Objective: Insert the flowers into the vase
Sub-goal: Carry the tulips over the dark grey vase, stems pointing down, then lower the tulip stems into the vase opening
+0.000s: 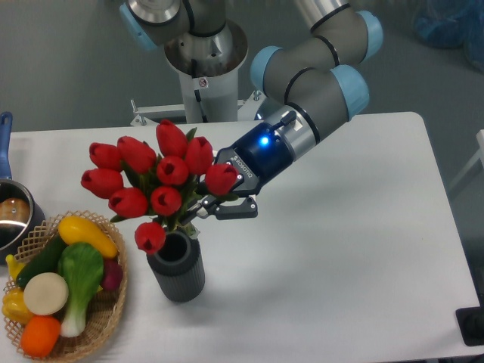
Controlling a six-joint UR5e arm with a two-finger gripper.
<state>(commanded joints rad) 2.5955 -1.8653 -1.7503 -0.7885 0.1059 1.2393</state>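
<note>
stems of the flowers (155,185): hidden behind heads, lower ends unclear | mouth of the vase (177,268): partly covered by lowest tulip | gripper (215,203) fingertips: partly masked by blooms | steel pot (13,214): cut by left edge | arm: cropped at top

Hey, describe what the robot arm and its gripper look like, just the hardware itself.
The arm is built of grey metallic tube segments with light blue caps at the joints and a silver wrist ring. The gripper has a glossy dark blue body bearing small white lettering and a glowing blue light, ending in black fingers. A second grey column with a small red-and-white sticker stands behind.
</note>
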